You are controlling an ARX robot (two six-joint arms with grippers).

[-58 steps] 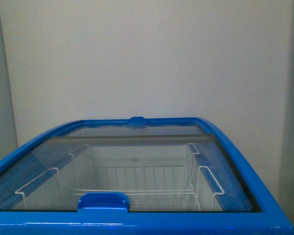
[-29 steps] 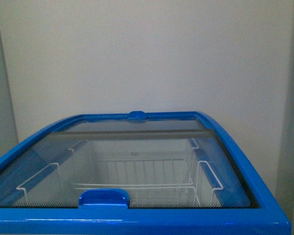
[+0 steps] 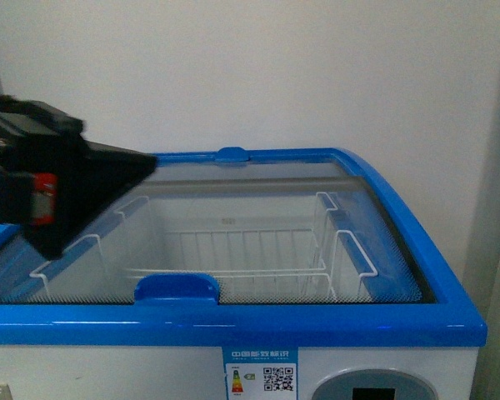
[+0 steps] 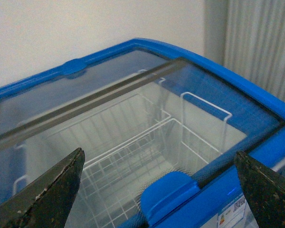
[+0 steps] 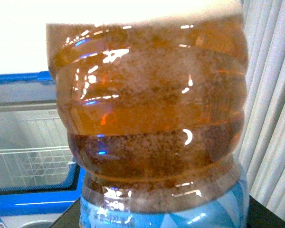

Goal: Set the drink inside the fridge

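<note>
Our left claw (image 4: 157, 156) is spread wide, with its two dark, scuffed fingers (image 4: 47, 194) well apart and nothing between them. In the front view it hangs as a black bulk with a small red patch over the left part of the fridge (image 3: 233, 323). Below and beyond it is the glass lid (image 4: 99, 95), crossed by a grey bar. The lid's blue handle (image 3: 176, 288) sits at the near rim, so the glass covers the opening. Through it we see a white wire basket (image 3: 233, 260) inside. Our right claw (image 5: 156, 216) is clamped on the drink (image 5: 149, 109), showing only as dark edges at the bottle's lower sides. The drink is a ribbed clear bottle of amber liquid with a pale blue label, and it fills almost the whole right wrist view. It is outside the fridge, whose blue rim and glass top show behind it. We cannot see the drink in the front view. On the fridge's white front there is a sticker with a code square (image 3: 262, 377). A plain pale wall (image 3: 258, 75) stands behind the fridge, and a ribbed white curtain (image 4: 261, 42) hangs beside it.
</note>
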